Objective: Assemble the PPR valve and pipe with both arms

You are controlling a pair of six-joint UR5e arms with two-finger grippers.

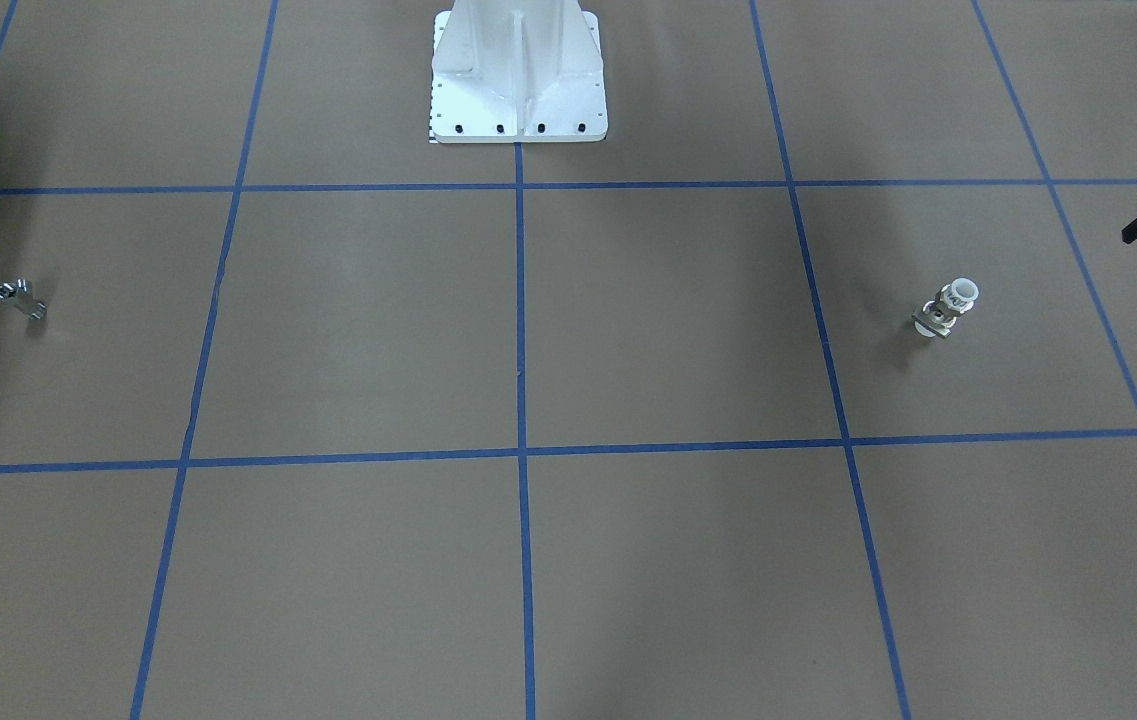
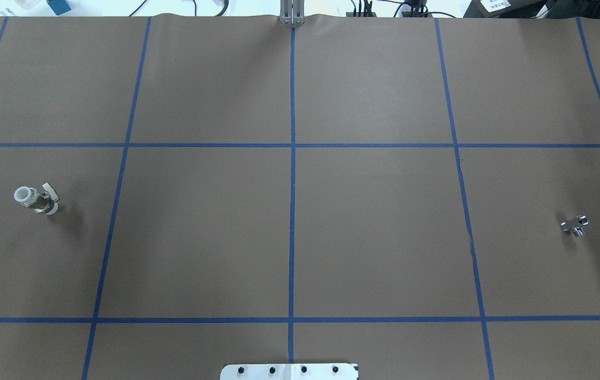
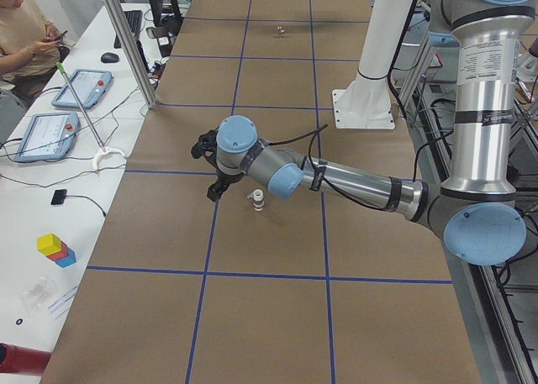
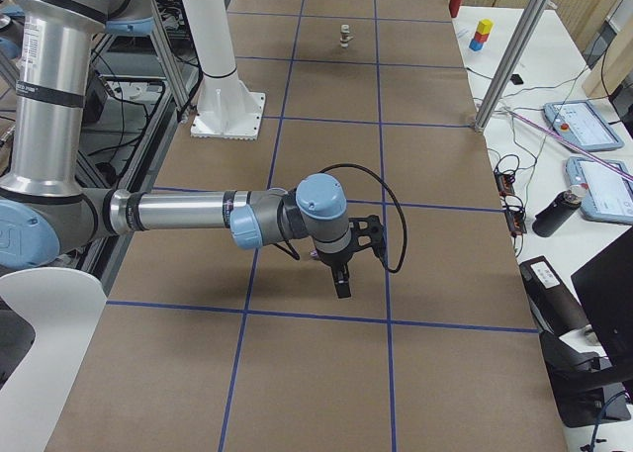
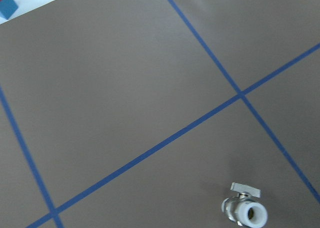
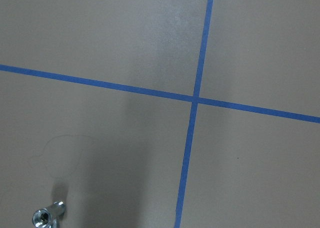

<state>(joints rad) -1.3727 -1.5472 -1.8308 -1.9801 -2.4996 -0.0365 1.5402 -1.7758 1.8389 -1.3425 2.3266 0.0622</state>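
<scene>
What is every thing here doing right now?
valve: standing on end on the table, white opening up, not held.
fitting: resting on the table far from the valve, not held.
left end effector: hovers beside the valve, not touching it; open or shut unclear.
right end effector: hovers over the table, holds neither part; open or shut unclear.

The table (image 2: 373, 232) was covered in brown paper, marked into squares by blue tape lines (image 2: 292, 211). Beside it stood a white bench (image 3: 21, 233) holding tablets (image 3: 46, 136) and coloured blocks (image 3: 55, 248). A person (image 3: 21, 31) sat at its far end.
</scene>
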